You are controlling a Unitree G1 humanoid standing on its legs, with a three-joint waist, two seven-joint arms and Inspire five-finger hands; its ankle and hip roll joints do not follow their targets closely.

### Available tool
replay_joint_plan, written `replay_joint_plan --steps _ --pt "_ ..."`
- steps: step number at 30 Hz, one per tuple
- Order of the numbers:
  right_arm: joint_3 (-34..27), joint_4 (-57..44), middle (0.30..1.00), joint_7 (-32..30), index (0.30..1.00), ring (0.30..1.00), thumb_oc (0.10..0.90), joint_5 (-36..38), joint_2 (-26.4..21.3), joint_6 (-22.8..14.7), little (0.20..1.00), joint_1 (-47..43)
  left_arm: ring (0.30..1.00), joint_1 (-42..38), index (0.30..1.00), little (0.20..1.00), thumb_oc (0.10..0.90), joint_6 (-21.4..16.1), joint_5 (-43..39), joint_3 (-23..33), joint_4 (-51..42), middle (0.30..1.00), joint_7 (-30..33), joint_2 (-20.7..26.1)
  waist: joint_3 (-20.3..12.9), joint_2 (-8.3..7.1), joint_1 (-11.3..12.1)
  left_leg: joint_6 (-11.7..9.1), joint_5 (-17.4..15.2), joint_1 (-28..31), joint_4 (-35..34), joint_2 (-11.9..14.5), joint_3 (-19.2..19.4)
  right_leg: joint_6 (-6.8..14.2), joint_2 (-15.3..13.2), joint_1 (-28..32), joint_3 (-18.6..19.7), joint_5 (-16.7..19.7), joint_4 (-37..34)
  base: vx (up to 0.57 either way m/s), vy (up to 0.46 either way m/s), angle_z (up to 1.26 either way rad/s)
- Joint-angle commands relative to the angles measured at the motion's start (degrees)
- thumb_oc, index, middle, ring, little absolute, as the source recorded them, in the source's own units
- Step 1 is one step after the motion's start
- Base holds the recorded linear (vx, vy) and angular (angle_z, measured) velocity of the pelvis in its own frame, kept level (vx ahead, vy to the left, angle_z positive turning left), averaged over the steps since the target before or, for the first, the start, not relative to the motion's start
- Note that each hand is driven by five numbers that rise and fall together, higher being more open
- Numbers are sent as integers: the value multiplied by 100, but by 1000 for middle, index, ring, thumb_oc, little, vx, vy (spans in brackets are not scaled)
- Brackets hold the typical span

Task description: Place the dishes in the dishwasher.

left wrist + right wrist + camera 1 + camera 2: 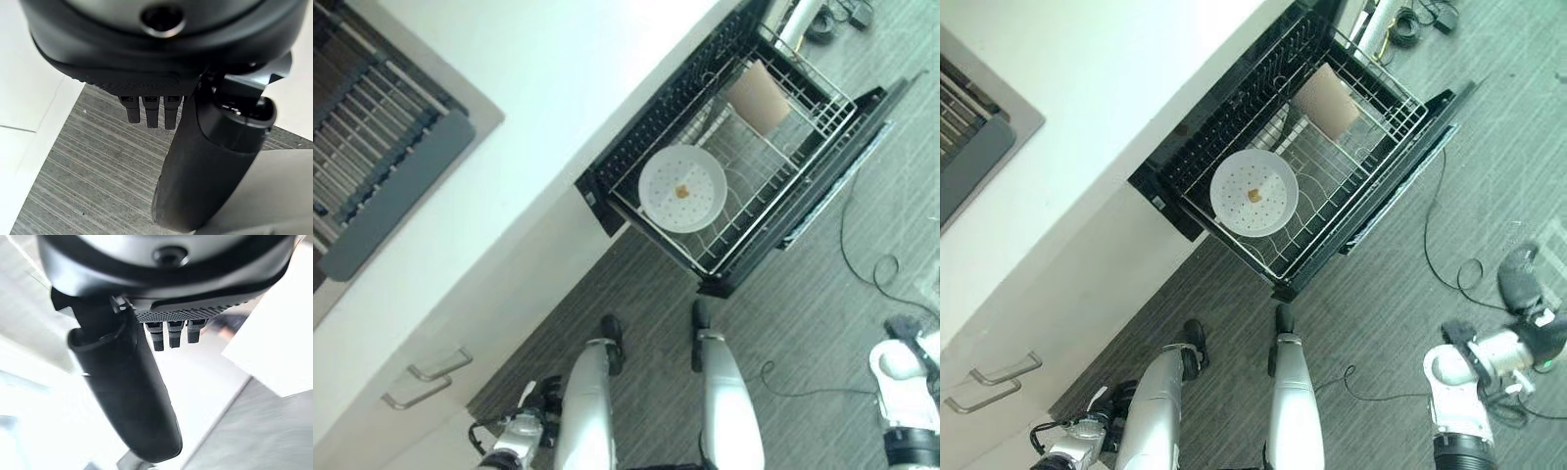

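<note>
The dishwasher's lower rack (773,186) is pulled out over the open door (847,162). A round white plate (682,188) with a small brown spot at its centre lies in the rack's near end. A tan cup lies at the far end. My left hand (205,166) hangs low beside the white cabinet front, fingers straight, holding nothing. My right hand (127,391) swings fast over the grey floor to the right of the dishwasher (1520,276), fingers relaxed and empty. Both hands are well away from the rack.
A white counter (568,88) runs above the dishwasher, with a sink and a dark slatted drainer (382,166) at its left. Two metal drawer handles (429,378) stick out of the cabinet at lower left. Grey floor (803,313) lies in front of the open door.
</note>
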Motion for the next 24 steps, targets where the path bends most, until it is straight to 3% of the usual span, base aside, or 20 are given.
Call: replay_joint_plan --steps 1,3,6,7,11,13,24 --pt "-403 -119 900 -385 900 900 800 841 -276 -1274 900 -336 900 -73 900 900 800 -68 -231 -102 -46 900 55 -125 -83 -87 197 161 -112 245 -596 -75 -575 -261 153 104 -510 -880 838 -18 -39 -3" --pt "-253 479 900 -17 900 900 800 1110 -189 -1380 900 -466 900 -153 900 900 800 -65 -317 -226 -61 900 102 -160 -83 -37 273 162 -79 190 -626 -110 -607 -279 153 73 -538 -867 821 -19 -12 -4" --pt "173 1077 900 437 900 900 800 1239 -215 -1108 900 -859 900 -227 900 900 800 -87 -403 -431 -150 900 121 -243 -83 91 417 140 13 101 -735 -152 -599 -301 104 2 -606 -821 731 2 43 -11" --pt "276 1187 900 496 900 900 800 1143 -239 -1094 900 -886 900 -189 900 900 800 -95 -410 -478 -159 900 104 -259 -83 116 447 109 -146 189 -683 -174 -644 -255 96 89 -566 -968 797 58 66 -4" --pt "947 1158 900 835 900 900 800 -549 -514 -534 900 -1173 900 -130 900 900 800 -146 -504 -623 -347 900 0 -269 -83 233 580 89 -110 58 -672 -206 -642 -247 31 -38 -632 -964 828 22 61 12" --pt "1534 1124 900 1080 900 900 800 -879 -887 -381 900 -1543 900 -59 900 900 800 -190 -479 -693 -547 900 -95 -185 -83 279 719 56 -39 -98 -691 -178 -639 -234 -12 -153 -702 -938 821 -20 51 14" --pt "2741 850 900 1526 900 900 800 -1837 -1801 -425 900 -2832 900 105 900 900 800 -348 -381 -846 -849 900 -315 93 -83 331 1092 -27 95 -426 -625 -133 -721 -289 -98 -383 -986 -1063 1152 6 -3 16"
